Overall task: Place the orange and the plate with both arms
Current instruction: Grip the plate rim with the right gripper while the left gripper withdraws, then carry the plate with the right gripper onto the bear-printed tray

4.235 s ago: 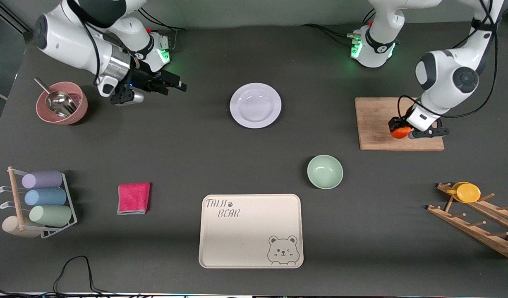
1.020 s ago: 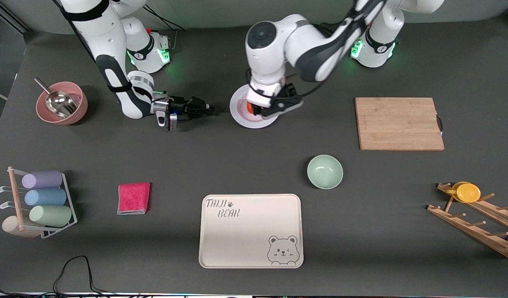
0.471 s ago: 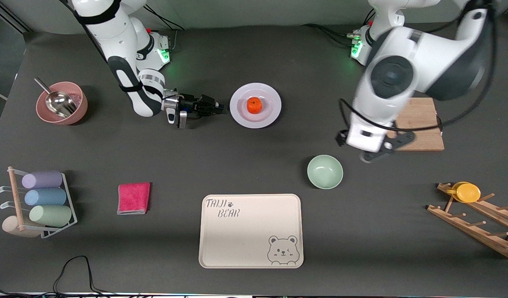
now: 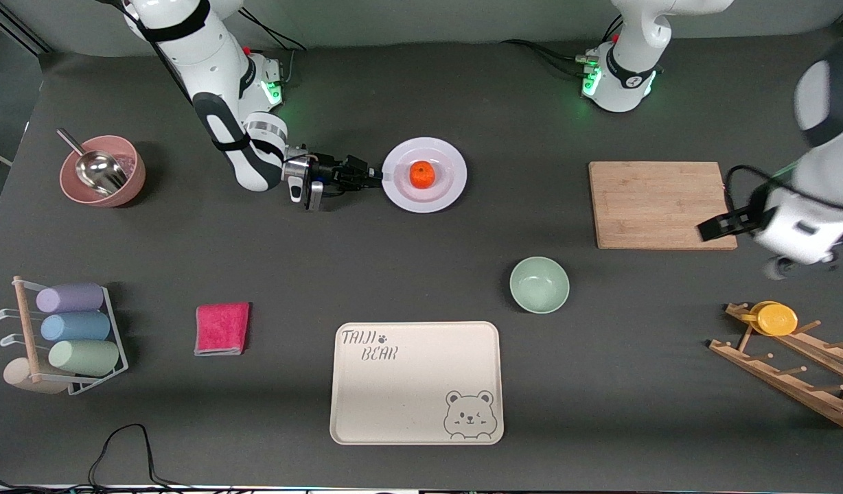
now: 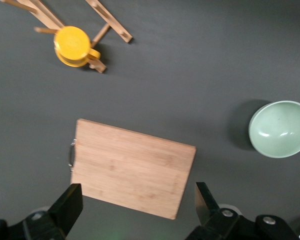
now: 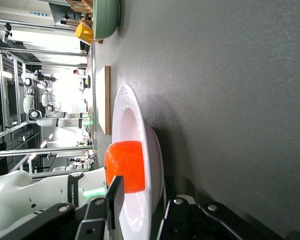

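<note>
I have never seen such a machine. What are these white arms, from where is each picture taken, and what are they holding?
These are two robot arms at a dark table. One picture looks down from a high camera facing them; the other two come from cameras on the arms' wrists.

The orange lies on the plate. The right pincer is at the plate's rim, one finger above it and one below, but it has not yet closed on the plate. The left pincer is open and empty, in the air over the cutting board.

Also on the table: a mint-green bowl, a beige bear tray, a pink cloth, a cup rack and a pink bowl holding a metal scoop.
</note>
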`<state>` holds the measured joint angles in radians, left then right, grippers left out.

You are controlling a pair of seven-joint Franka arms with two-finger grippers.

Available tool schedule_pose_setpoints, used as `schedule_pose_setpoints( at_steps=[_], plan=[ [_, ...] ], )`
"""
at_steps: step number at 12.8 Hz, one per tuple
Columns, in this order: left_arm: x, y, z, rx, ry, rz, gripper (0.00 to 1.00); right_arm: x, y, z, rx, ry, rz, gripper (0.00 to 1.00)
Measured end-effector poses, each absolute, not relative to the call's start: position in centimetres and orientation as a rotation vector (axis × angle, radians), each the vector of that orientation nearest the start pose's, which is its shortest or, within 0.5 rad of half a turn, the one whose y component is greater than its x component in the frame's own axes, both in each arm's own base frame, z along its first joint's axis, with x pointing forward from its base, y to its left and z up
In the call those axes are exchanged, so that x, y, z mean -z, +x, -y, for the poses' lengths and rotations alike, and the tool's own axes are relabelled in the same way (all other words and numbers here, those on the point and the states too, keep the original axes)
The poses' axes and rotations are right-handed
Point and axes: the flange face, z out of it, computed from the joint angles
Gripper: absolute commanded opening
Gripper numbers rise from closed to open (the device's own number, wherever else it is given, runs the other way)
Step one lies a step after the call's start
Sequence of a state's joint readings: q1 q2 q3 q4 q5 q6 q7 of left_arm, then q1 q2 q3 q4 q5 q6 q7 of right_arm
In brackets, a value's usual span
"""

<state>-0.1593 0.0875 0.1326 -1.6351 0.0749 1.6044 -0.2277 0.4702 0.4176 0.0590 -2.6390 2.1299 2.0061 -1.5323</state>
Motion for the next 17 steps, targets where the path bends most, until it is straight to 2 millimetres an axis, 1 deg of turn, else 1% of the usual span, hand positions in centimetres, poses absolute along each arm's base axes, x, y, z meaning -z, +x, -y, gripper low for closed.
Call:
schedule_pose_setpoints(
  at_steps=[1,2,3,4,5,7,10,13,15,17],
  plan=[
    [-56.1,56.7,-0.4,-0.138,-3.038,0.262,1.0,-9.2,28.2,-23.5,0.062,-1.941,-0.042,0.39],
    [-57.1,55.8,-1.4,-0.114,-3.053,0.236,1.0,-9.3,28.0,-24.2,0.064,-1.945,-0.046,0.39],
    [-57.8,55.0,-1.8,-0.074,-3.066,0.223,1.0,-9.3,27.9,-24.9,0.063,-1.949,-0.043,0.39],
    [-58.2,54.2,-1.9,-0.02,-3.077,0.214,1.0,-9.3,27.8,-25.3,0.062,-1.951,-0.037,0.34],
    [-58.3,53.4,-1.9,0.024,-3.087,0.205,1.0,-9.3,27.7,-25.5,0.064,-1.953,-0.026,0.23],
    [-58.0,52.2,-1.9,0.051,-3.096,0.197,1.0,-9.1,27.6,-25.5,0.072,-1.955,-0.011,0.0],
    [-57.8,51.9,-1.9,0.038,-3.103,0.192,1.0,-9.1,27.7,-25.7,0.076,-1.943,-0.007,0.0],
    [-57.6,51.6,-1.6,0.004,-3.122,0.193,1.0,-9.4,28.3,-26.0,0.089,-1.924,-0.007,0.0],
    [-58.3,51.4,-1.5,-0.014,-3.123,0.189,1.0,-9.8,29.2,-25.9,0.113,-1.881,-0.03,0.0],
    [-59.1,51.4,-1.5,-0.001,-3.118,0.184,1.0,-10.9,30.7,-25.6,0.149,-1.826,-0.054,0.0]
  ],
)
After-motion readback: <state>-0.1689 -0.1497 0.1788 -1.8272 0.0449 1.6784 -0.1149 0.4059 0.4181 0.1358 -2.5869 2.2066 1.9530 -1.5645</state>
